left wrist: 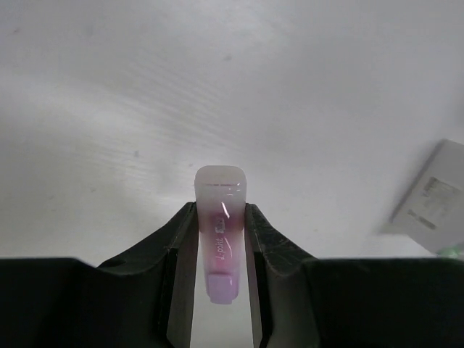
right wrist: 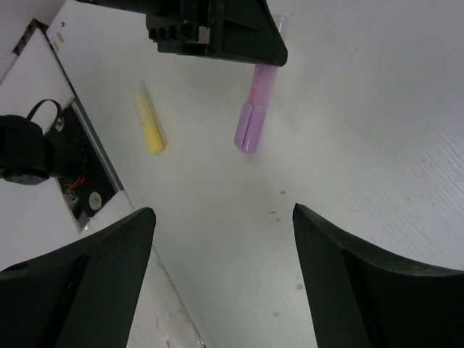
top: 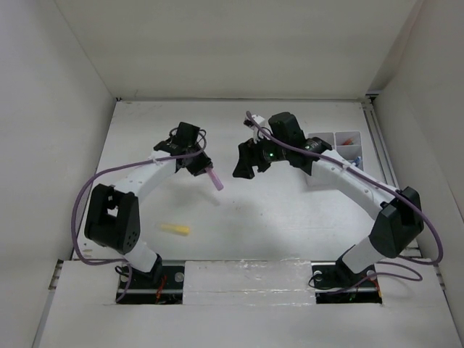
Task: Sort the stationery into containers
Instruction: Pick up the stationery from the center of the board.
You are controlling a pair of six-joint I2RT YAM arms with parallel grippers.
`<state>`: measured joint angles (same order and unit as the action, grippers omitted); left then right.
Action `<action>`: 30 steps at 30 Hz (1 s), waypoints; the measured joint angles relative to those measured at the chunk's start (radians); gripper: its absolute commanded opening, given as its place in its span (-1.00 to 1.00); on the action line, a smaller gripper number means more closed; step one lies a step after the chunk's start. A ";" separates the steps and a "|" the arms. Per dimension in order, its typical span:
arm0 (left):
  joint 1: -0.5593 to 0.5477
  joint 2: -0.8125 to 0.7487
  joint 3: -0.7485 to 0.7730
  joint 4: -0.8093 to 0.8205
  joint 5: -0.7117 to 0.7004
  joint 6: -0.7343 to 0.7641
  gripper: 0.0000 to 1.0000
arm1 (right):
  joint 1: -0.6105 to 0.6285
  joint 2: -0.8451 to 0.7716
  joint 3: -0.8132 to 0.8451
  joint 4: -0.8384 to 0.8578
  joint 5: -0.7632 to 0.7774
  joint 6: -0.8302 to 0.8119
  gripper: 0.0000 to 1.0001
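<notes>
My left gripper point(top: 201, 164) is shut on a pink marker point(top: 214, 177), which sticks out of it down and to the right, above the table. In the left wrist view the pink marker point(left wrist: 221, 232) sits clamped between both fingers of the gripper point(left wrist: 221, 243). My right gripper point(top: 249, 161) hangs open and holds nothing, just right of the marker. Its wrist view shows the open gripper point(right wrist: 223, 214), the pink marker point(right wrist: 254, 116) and the left gripper point(right wrist: 217, 32) beyond. A yellow marker point(top: 175, 229) lies on the table near the left arm; it appears as the yellow marker point(right wrist: 148, 123) too. The white divided container point(top: 337, 148) stands at the right, with items inside.
White walls enclose the table on three sides. A raised white ledge point(top: 239, 279) runs along the near edge between the arm bases. A pale grey boxy shape point(left wrist: 428, 199) shows at the right edge of the left wrist view; I cannot tell what it is.
</notes>
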<state>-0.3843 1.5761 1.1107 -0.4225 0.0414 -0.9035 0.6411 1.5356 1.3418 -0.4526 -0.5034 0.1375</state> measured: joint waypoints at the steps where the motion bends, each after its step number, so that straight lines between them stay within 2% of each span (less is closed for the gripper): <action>1: 0.000 -0.010 0.016 0.017 0.020 0.018 -1.00 | 0.000 0.010 -0.001 0.014 -0.005 0.014 0.65; 14: 0.000 -0.029 0.210 0.029 0.225 0.133 -1.00 | -0.014 0.079 -0.056 0.223 0.026 0.194 0.60; 24: 0.000 -0.027 0.225 0.028 0.306 0.149 -1.00 | 0.004 0.175 -0.050 0.305 0.100 0.308 0.46; 28: 0.000 -0.027 0.225 0.028 0.327 0.158 -1.00 | 0.015 0.203 -0.018 0.327 0.111 0.341 0.32; 30: 0.000 -0.027 0.225 0.026 0.335 0.164 -1.00 | 0.021 0.216 -0.010 0.345 0.111 0.352 0.06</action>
<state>-0.3843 1.5494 1.3357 -0.3965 0.3759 -0.7391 0.6617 1.7519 1.3323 -0.1078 -0.3920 0.4900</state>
